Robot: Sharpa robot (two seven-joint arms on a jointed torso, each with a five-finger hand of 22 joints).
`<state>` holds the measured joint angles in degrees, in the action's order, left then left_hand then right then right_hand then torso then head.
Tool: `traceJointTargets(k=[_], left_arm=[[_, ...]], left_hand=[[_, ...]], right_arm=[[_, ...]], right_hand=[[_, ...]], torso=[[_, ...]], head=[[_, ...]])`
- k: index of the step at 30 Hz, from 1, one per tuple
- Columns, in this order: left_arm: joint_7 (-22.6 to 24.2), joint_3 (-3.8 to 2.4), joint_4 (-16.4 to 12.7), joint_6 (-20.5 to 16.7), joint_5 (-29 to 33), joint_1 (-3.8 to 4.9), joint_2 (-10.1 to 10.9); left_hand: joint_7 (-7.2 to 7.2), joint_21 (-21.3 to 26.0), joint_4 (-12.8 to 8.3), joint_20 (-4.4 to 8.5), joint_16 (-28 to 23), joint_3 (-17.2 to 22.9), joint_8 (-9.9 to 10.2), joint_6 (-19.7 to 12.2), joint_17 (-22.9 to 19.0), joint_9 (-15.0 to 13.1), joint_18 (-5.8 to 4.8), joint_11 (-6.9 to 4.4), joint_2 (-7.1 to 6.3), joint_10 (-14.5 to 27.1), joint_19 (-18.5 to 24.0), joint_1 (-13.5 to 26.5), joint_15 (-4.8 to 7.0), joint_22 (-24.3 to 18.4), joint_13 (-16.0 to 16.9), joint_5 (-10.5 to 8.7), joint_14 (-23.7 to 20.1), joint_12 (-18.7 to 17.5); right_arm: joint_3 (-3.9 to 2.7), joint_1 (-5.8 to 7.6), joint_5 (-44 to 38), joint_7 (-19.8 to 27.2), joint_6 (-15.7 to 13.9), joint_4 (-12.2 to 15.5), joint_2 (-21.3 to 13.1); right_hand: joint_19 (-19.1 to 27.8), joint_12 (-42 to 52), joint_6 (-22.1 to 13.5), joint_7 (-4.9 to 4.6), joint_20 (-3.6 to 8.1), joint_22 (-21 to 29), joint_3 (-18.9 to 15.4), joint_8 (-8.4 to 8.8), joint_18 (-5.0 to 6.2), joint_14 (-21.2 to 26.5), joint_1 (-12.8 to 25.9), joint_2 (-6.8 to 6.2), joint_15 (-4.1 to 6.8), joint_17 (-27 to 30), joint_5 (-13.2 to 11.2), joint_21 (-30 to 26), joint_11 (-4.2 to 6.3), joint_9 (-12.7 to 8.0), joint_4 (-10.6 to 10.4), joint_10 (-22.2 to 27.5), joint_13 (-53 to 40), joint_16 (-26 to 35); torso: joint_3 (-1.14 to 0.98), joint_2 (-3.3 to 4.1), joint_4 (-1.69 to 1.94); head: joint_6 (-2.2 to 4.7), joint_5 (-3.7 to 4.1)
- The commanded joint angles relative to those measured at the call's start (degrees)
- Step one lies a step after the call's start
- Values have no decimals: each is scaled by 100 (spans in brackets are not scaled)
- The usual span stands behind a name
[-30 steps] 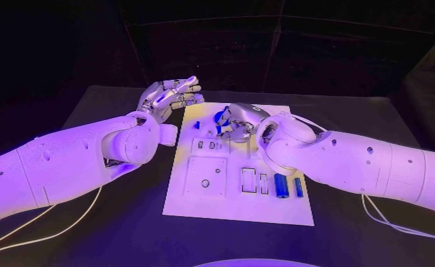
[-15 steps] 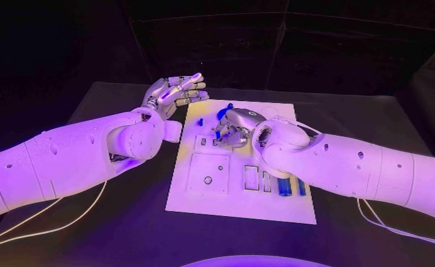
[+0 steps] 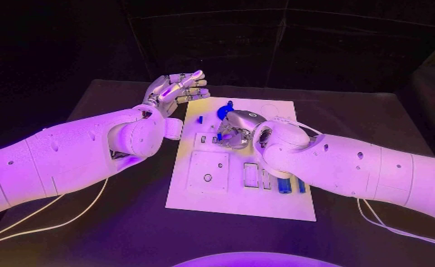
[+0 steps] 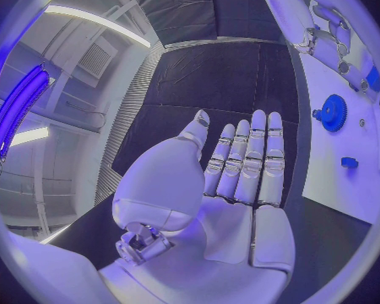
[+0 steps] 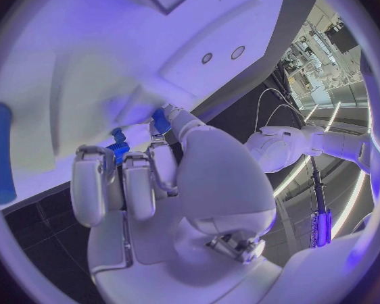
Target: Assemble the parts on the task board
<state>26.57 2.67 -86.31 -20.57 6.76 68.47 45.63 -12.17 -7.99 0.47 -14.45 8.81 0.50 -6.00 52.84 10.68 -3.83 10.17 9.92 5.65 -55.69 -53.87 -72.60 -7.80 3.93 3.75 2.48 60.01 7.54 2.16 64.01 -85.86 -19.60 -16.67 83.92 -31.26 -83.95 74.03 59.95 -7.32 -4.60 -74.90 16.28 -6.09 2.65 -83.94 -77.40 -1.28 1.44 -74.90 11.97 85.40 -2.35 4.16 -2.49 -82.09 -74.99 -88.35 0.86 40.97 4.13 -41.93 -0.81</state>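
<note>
Right hand (image 3: 237,130) pinches a small blue part (image 5: 118,146) at mid-frame of the head view — a skewed seating on the task board (image 3: 237,203) could jam it; left hand (image 3: 176,93) hovers released, upper left

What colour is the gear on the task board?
Blue; the gear shows best in the left wrist view.

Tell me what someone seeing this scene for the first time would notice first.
Probably the white task board in the middle of the black table, with the right hand bent down over its far half, fingers curled by a small blue part. Next, the left hand raised open beside the board's far left corner, and a blue gear on the board.
</note>
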Motion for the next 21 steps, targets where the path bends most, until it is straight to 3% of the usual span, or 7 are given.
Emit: traceJointTargets(k=[1, 21], left_arm=[[24, -5, 2, 83, -11, 10, -8], [17, -5, 25, 96, -11, 8, -21]], left_hand=[[7, 21, -2, 8, -37, -32, 10, 53, 7, -2, 36, 0, 33, -31, -31, -29, -5, -2, 4, 25, 27, -14], [7, 21, -2, 8, -37, -32, 10, 53, 7, -2, 36, 0, 33, -31, -31, -29, -5, -2, 4, 25, 27, -14]], right_arm=[[-1, 3, -33, -26, 93, 1, -4], [-1, -36, -80, -77, 251, -34, -17]], right_hand=[[-99, -27, 44, -3, 18, -449, 4, -17, -40, -541, 5, -47, 30, -1234, 1, 26, 1, 3, 0, 52, -235, -22], [-91, -119, -20, -27, 10, -431, -10, 46, -37, -536, 66, -159, 18, -1214, -68, 16, -17, -13, 11, 99, -175, -10]], torso=[[4, -1, 6], [2, -3, 6]], head=[[-10, 2], [-23, 23]])
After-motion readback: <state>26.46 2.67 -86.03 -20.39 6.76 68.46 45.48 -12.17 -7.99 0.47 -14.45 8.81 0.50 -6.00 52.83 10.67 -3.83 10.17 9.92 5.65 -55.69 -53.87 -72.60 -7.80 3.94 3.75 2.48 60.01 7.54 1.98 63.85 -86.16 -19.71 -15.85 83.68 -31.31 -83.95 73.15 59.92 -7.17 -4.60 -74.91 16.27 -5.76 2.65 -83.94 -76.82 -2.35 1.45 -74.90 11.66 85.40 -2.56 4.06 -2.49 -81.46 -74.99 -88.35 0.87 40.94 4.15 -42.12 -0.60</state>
